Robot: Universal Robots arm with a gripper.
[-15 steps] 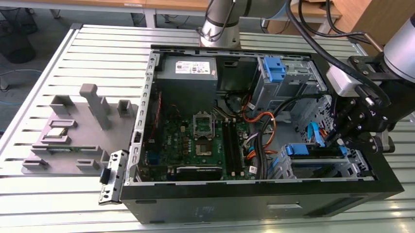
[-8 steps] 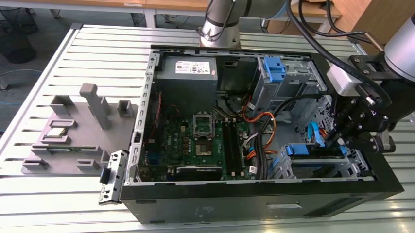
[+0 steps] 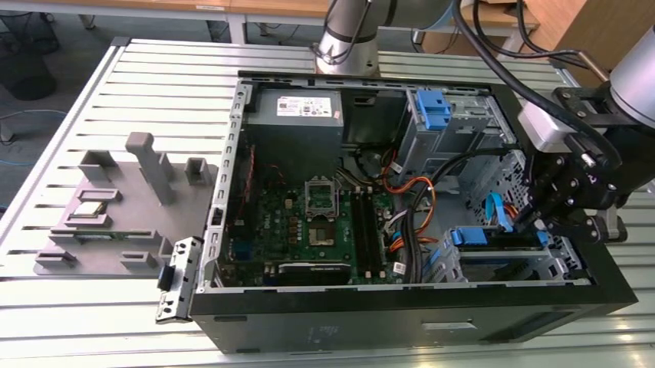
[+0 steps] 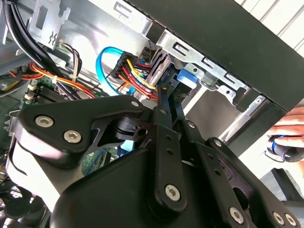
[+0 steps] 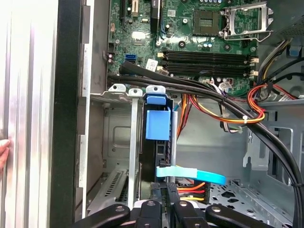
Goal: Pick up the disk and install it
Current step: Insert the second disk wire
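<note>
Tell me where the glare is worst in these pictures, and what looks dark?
In the first wrist view, the ribbed metal table is washed out nearly white. In the second wrist view, the black hand looms dark up close. In the exterior view, the light is even, though the computer case interior is shaded.

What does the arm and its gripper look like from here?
The arm is silver-grey metal with a ringed joint. Thick black cables run along it to a white-and-black wrist block. The gripper is matte black: flat linkage bars pinned with silver screws, narrowing to slim black fingers.
</note>
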